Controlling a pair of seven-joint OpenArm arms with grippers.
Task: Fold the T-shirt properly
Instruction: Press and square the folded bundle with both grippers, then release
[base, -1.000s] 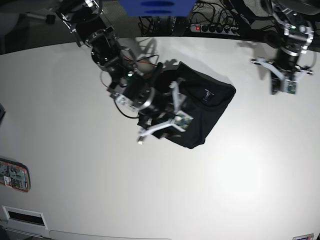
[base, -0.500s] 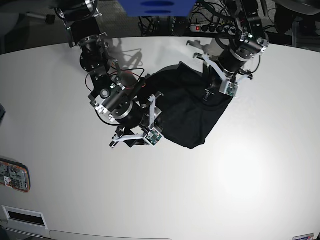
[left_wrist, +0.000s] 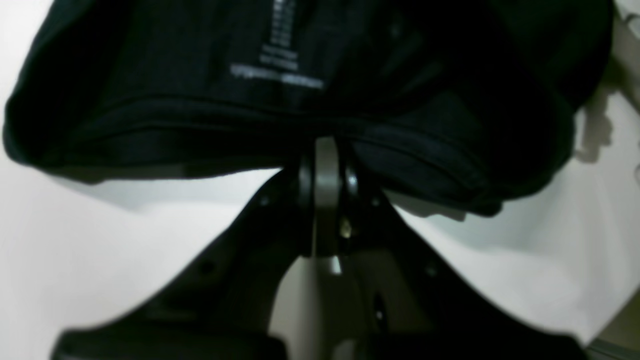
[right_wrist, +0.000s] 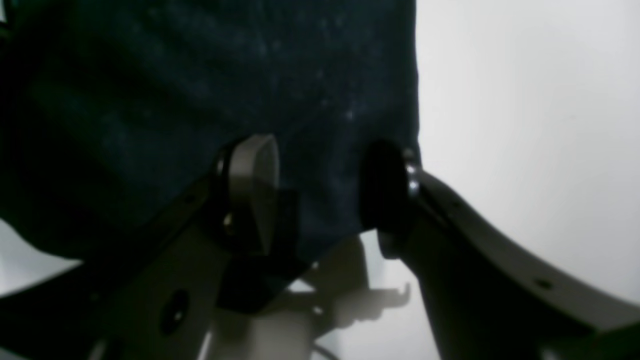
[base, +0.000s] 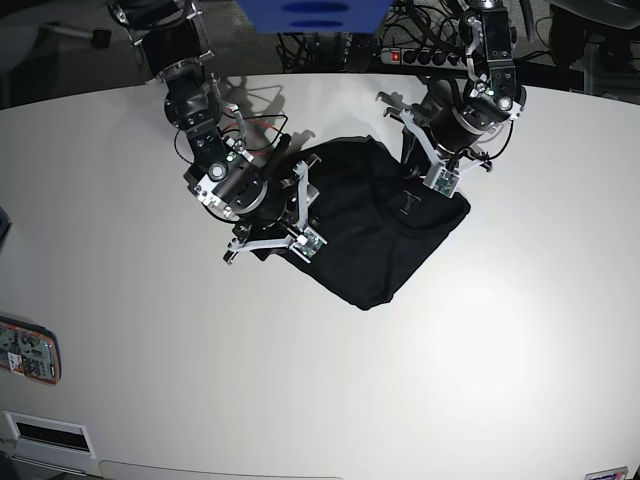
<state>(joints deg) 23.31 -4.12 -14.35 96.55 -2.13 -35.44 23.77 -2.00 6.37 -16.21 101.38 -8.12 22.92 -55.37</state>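
Your left gripper (left_wrist: 327, 150) is closed at the T-shirt (base: 365, 225), holding nothing: in the left wrist view the two fingers (left_wrist: 326, 172) sit pressed together w/ a ribbed hem edge of the black fabric right at their tips. Above the tips, further into the cloth, you can see a small label (left_wrist: 280, 60) w/ pale print, blurred, can't read it. The fabric bulges to both sides of the fingers and lies on the white table (left_wrist: 100, 240), throwing a shadow under it.

Your right gripper (right_wrist: 320, 195) stands partly spread, fingers apart w/ a clear gap. In the right wrist view the grey pad finger (right_wrist: 252, 185) lies over the shirt, the dark finger (right_wrist: 387, 195) sits right at the cloth's straight edge, bare table beyond it. Fabric runs between and past both tips; can't tell if either pad actually presses it, nothing is clamped.

In the base view the shirt lies bunched on the table between your two grippers, left gripper (base: 425, 170) at its upper right corner, right gripper (base: 290, 225) at its left side. A lower corner points away from both, toward the near table edge.
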